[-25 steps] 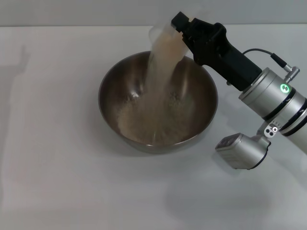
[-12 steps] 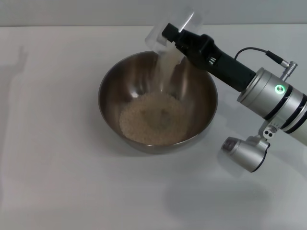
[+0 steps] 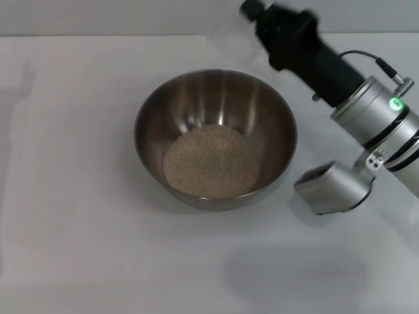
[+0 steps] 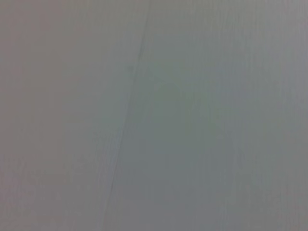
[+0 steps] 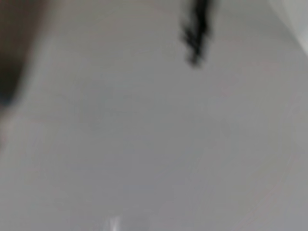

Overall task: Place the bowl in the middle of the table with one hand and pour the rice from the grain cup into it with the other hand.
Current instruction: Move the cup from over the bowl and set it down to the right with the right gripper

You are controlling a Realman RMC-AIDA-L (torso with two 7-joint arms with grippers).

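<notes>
Sitting mid-frame on the table [image 3: 72, 248], the bowl [image 3: 216, 139] holds the rice [image 3: 211, 161] heaped in its bottom. Upper right, the right tool [image 3: 256, 21] grips the grain cup [image 3: 234, 36] above the bowl's far rim.

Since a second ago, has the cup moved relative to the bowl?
Yes. The cup, held by the right pincer, has lifted up and back beyond the bowl rim.

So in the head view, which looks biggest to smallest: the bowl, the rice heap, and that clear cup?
1. The bowl, widest by far.
2. The rice, a heap covering the bowl's bottom.
3. The cup, smallest, held in the right hand beyond the bowl's far rim; it is held nearer the camera and is faint, so its true size is unsure.
</notes>
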